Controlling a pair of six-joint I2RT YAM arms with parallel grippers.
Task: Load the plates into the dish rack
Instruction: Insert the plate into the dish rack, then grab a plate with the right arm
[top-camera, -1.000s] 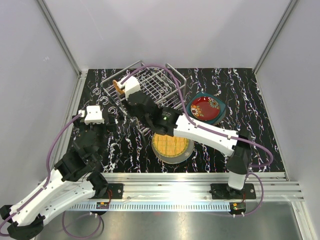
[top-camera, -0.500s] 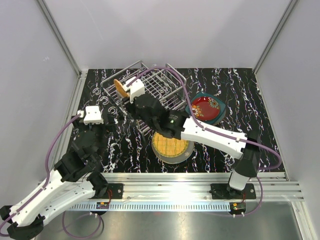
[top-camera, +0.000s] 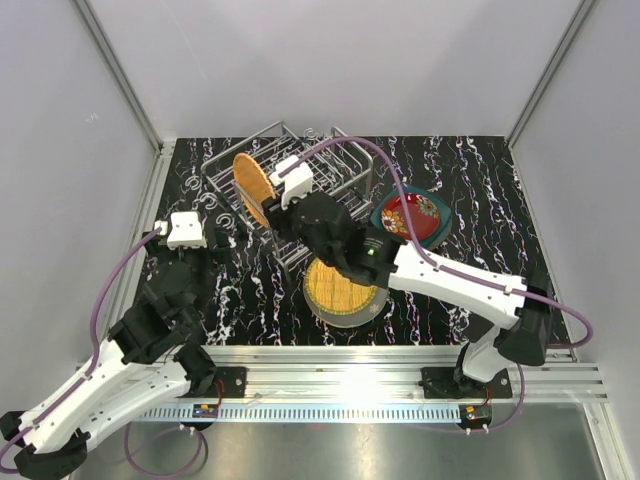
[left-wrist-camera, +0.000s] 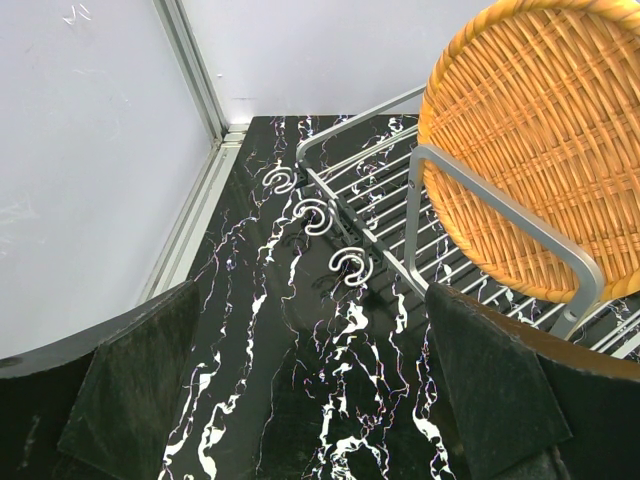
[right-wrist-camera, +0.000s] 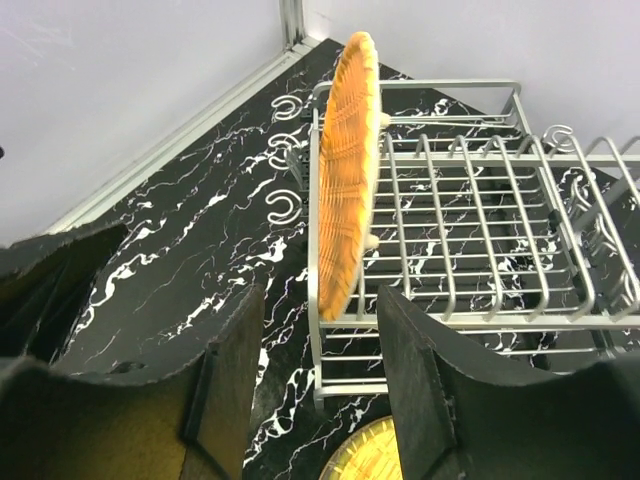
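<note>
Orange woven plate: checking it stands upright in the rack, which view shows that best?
Right wrist: the orange woven plate appears edge-on, standing near upright in the dish rack. Left wrist shows only its woven face, partly cropped; the top view shows it small.

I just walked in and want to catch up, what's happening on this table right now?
Plates are being loaded into a wire dish rack. One orange woven plate stands on edge at the rack's left end. The right gripper sits just in front of it, fingers apart, not gripping it. The left gripper hangs open beside the rack, holding nothing. On the table, a yellow woven plate and a red plate on a teal one are not yet racked.
</note>
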